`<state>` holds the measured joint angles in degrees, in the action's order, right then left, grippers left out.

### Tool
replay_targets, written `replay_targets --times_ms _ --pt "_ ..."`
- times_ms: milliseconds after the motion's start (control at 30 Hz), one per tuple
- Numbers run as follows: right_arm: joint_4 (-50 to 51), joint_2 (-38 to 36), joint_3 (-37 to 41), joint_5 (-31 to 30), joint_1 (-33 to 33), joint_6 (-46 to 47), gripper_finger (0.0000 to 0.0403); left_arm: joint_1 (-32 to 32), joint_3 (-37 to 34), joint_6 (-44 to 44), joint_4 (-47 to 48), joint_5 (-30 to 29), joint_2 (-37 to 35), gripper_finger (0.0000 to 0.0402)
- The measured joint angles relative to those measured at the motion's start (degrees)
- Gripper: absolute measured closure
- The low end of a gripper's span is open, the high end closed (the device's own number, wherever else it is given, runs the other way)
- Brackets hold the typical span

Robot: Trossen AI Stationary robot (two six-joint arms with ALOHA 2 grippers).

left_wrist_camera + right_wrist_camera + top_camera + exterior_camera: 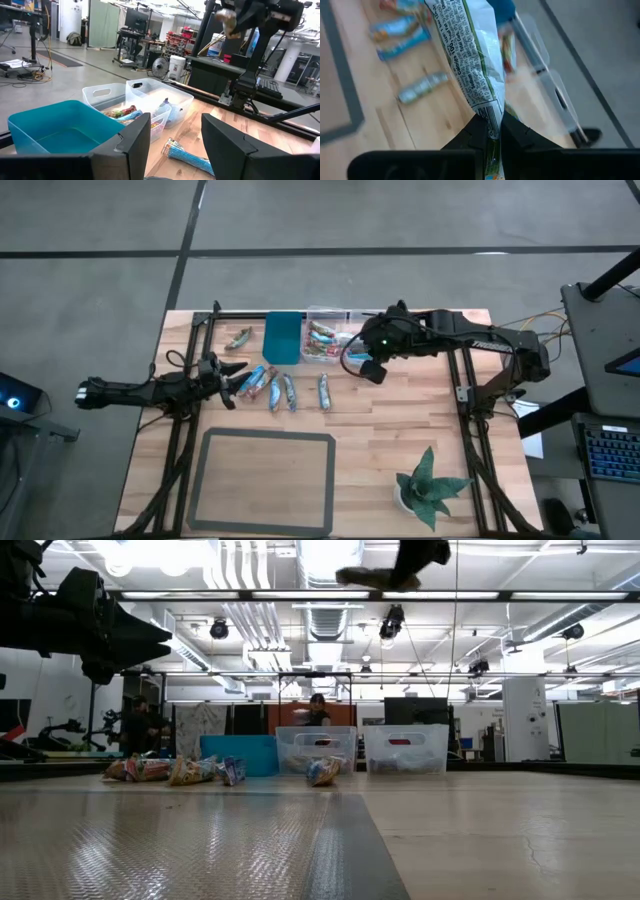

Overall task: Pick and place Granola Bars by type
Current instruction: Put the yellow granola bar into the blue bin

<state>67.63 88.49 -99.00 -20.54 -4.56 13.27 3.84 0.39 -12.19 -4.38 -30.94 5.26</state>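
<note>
Inside clear bin [322,340], multicoloured bars [321,333]

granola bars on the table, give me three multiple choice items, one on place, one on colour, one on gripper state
1. Where is the teal bin?
A. at the table's far edge, beside the clear bins
B. on the grey mat
C. next to the plant

2. What colour is the wrapper of the granola bar in the right gripper?
A. bright blue
B. white with green edging
C. plain black

3. How is the left gripper?
A. shut on a bar
B. open, holding nothing
C. out of sight

Answers: 1 A, the high view shows it by the clear bins. 2 B, the right wrist view shows it. 3 B, its fingers stand apart with nothing between.
</note>
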Motion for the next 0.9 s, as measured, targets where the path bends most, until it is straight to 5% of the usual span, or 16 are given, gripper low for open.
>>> replay_targets --times_ms 633,900 --pt "-22.2 0.4 0.3 1.1 0.4 -2.6 0.0385 0.0 0.5 -5.8 -2.2 1.0 0.0 0.0243" --pt "-38.1 1.3 2.9 1.1 0.7 -3.4 0.0385 0.0 15.5 -0.8 9.1 6.4 2.7 0.0243"
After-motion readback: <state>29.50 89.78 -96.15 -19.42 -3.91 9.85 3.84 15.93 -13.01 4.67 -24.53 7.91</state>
